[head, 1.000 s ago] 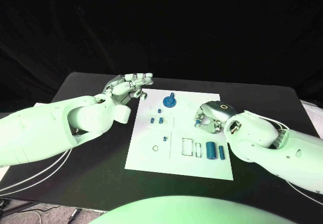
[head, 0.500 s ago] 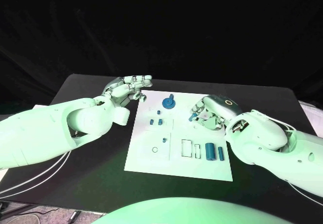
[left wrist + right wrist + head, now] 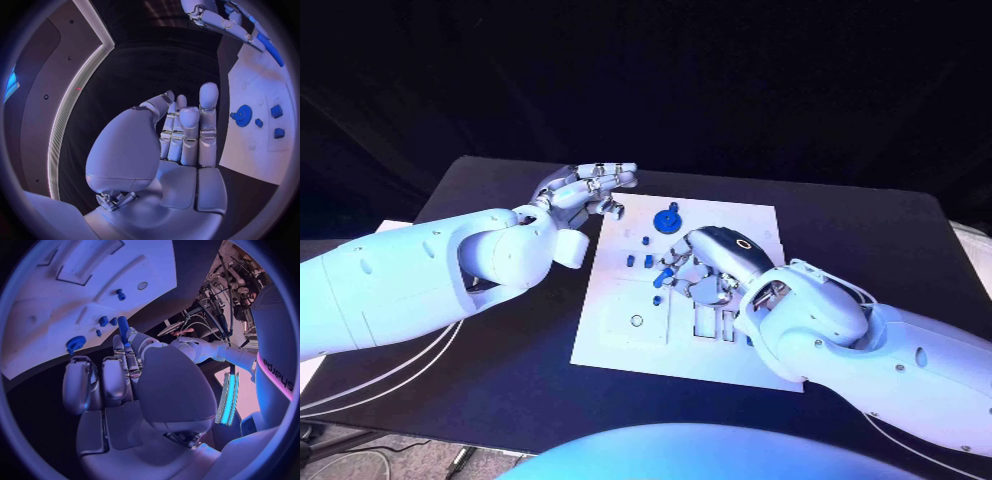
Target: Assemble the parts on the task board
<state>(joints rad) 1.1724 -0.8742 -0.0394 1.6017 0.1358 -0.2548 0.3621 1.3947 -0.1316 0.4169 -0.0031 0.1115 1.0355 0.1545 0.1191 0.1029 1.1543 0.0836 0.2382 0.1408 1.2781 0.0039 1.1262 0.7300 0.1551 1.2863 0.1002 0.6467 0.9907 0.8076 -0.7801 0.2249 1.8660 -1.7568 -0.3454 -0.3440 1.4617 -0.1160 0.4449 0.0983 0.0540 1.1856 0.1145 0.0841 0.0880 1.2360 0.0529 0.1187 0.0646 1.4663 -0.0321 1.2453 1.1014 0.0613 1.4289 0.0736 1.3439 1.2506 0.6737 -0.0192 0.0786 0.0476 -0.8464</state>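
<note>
The right hand (image 3: pixel 705 262) hangs over the middle of the task board (image 3: pixel 620 345), its back turned up toward the head camera and its fingers curled downward. In the right wrist view a slim blue peg (image 3: pixel 123 329) stands pinched between the thumb and a fingertip, its free end pointing toward the board; in the head view the same blue piece peeps out at the fingertips on the side nearer the left arm. Just beyond those fingertips lie two small blue blocks (image 3: pixel 639 259), and a little farther on, toward the far edge of the board, sits the blue gear (image 3: pixel 668 217) with its knob. A tiny blue stud (image 3: pixel 656 297) sits beside the hand on the near side, with a small ring hole (image 3: pixel 635 321) past it toward the front of the board. Rectangular slots (image 3: pixel 708 324) lie partly under the wrist. The left hand (image 3: pixel 586 186) hovers off the board's far corner over the black table (image 3: pixel 488 380), holding nothing; the left wrist view shows its fingers (image 3: pixel 208 117) nearly straight and close together, the thumb standing slightly apart, with the gear well off to the side of them.
</note>
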